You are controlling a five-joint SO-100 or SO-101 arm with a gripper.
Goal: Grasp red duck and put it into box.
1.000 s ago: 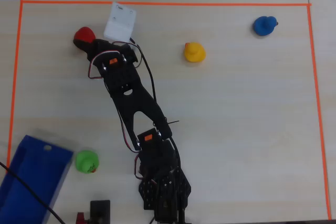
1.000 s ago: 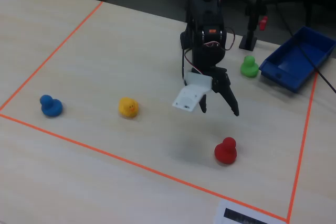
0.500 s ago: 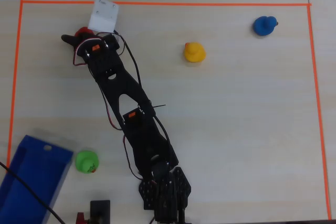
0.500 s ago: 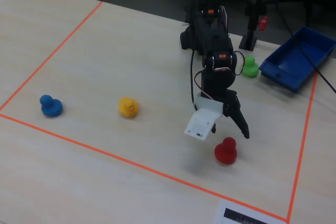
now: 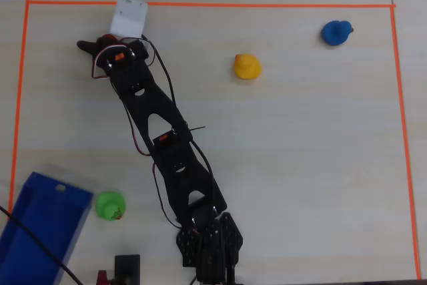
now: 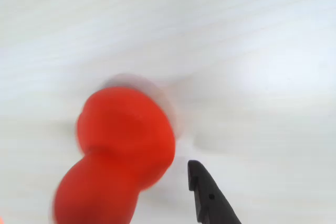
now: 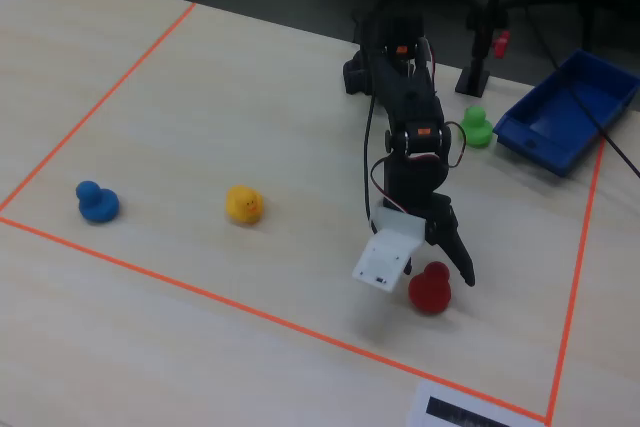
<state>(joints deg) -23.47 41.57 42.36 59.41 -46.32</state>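
The red duck (image 7: 431,289) stands on the table near the front tape line. It fills the lower left of the wrist view (image 6: 121,145), blurred. My gripper (image 7: 438,265) is open and low over the duck. One black finger (image 6: 209,195) is just right of the duck and apart from it; the other finger is out of that view. In the overhead view the gripper (image 5: 99,47) covers most of the duck. The blue box (image 7: 565,112) lies at the far right, open and empty, and shows at the bottom left of the overhead view (image 5: 40,225).
A green duck (image 7: 477,127) sits beside the box. A yellow duck (image 7: 243,204) and a small blue duck (image 7: 96,201) are to the left. Orange tape (image 7: 250,312) frames the work area. A black stand (image 7: 478,72) is behind the green duck.
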